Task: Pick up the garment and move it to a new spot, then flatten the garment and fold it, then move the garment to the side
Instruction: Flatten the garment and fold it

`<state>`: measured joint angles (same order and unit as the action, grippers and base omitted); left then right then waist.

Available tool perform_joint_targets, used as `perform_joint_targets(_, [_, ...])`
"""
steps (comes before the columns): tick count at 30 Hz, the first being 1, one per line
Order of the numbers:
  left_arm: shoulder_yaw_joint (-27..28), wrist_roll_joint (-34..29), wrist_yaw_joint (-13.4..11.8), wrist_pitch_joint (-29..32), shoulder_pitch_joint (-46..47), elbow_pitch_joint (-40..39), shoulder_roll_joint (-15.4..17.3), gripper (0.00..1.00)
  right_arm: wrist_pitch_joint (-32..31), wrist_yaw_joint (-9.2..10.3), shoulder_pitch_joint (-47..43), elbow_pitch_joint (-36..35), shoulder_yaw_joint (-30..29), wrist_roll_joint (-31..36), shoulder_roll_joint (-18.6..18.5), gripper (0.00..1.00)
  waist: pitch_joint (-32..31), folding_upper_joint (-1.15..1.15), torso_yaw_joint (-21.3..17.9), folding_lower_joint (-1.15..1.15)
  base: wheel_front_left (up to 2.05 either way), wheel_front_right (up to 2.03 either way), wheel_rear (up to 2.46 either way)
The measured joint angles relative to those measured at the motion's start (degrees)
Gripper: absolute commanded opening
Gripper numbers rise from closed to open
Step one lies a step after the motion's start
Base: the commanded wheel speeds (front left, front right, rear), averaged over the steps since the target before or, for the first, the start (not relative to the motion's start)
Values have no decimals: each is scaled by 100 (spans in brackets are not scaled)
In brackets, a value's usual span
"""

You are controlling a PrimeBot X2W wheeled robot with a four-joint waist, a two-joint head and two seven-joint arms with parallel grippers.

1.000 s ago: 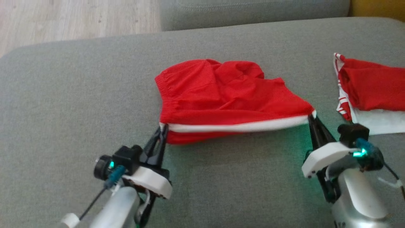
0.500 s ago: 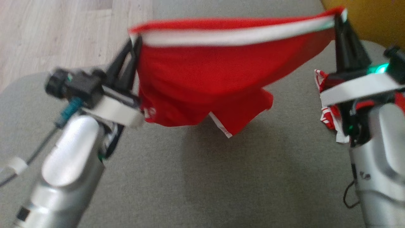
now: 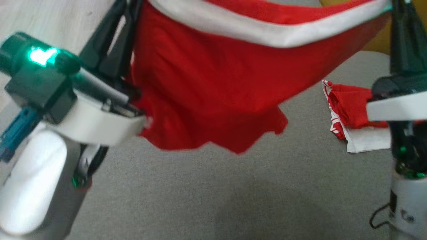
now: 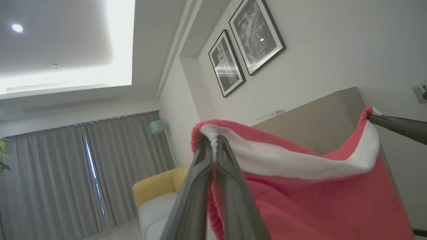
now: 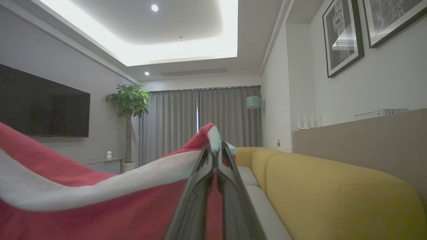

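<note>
The garment (image 3: 217, 86) is a pair of red shorts with a white band, hanging in the air above the grey cushion (image 3: 200, 193), stretched between both grippers. My left gripper (image 4: 213, 143) is shut on one end of the white band (image 4: 283, 163), at the upper left of the head view. My right gripper (image 5: 215, 146) is shut on the other end, at the upper right of the head view. The shorts (image 5: 83, 206) sag between the two grips, and their lower hem hangs loose.
A second red and white garment (image 3: 350, 113) lies folded on the cushion at the right, beside my right arm. A yellow sofa (image 5: 333, 193) stands beyond. Wooden floor (image 3: 50, 20) shows at the upper left.
Both grippers have lifted the garment off the cushion and raised it high, so it now hangs stretched between them. The head view has shifted as well.
</note>
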<state>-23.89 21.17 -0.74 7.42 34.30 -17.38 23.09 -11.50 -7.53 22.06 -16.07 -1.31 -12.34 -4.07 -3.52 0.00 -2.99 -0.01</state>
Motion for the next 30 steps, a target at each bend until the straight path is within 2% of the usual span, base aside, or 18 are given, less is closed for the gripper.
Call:
perform_joint_targets(4, [3,180,-129,441,-289,-584,64,0,-383,0,-202,-492,-149,32,23,0,113,0,1,0,0,0,0])
perform_joint_targets(7, [91,309,-125,538,-271,-443,113,0,-523,-1,-108,-425,-164,14,45,0,257,0,2,1,0,0,0])
perform_joint_targets(9, [164,431,-86,544,-173,-83,119,0,-567,-1,87,-102,-175,-142,58,0,390,0,-5,0,0,0,0])
perform_joint_targets(12, [163,368,131,468,392,688,149,0,-506,0,814,581,-180,-344,60,0,709,0,-21,1,0,0,0])
perform_joint_targets(15, [159,309,376,178,1317,1660,58,0,-170,-1,1985,1466,-92,-267,59,0,1121,0,-36,3,0,0,0])
perform_joint_targets(18, [170,203,492,-288,2318,2646,-134,0,336,-1,3188,2469,-86,-114,56,0,1562,0,-46,3,0,0,0])
perform_joint_targets(19, [192,135,558,-641,2919,3241,-265,0,744,-1,3857,3138,-87,60,48,0,1842,0,-50,4,0,0,0])
perform_joint_targets(21, [259,116,587,-1018,3415,3771,-414,0,1156,-1,4396,3774,-111,202,29,0,2099,0,-50,4,0,0,0])
perform_joint_targets(25, [323,52,651,-1733,3979,4581,-630,0,1795,-1,4975,4791,-162,400,-1,0,2489,0,-35,4,0,0,0])
perform_joint_targets(29, [205,215,740,-2002,3991,5211,-878,0,2081,-1,4952,5639,-156,454,-18,0,2672,-1,12,3,0,0,0])
perform_joint_targets(30, [205,215,740,-2002,3991,5211,-878,0,2081,-1,4952,5639,-156,454,-18,0,2672,-1,12,3,0,0,0])
